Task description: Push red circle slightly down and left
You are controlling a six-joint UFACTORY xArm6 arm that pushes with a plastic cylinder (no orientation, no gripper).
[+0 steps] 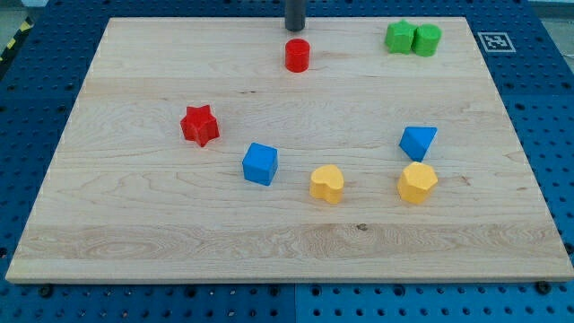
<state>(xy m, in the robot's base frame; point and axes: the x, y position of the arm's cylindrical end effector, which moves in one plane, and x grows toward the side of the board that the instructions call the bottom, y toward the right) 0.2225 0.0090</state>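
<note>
The red circle (pixel 297 55) is a short red cylinder near the view's top centre of the wooden board (pixel 134 233). My tip (pixel 294 28) is the lower end of a dark rod coming down from the view's top edge. It stands just above the red circle in the view, slightly to its left, with a small gap between them.
A red star (pixel 199 125) lies at the left. A blue cube (pixel 260 163) and a yellow heart-like block (pixel 327 183) sit below centre. A blue block (pixel 418 141) and a yellow hexagon (pixel 417 182) sit at the right. Two green blocks (pixel 413 38) are at the top right.
</note>
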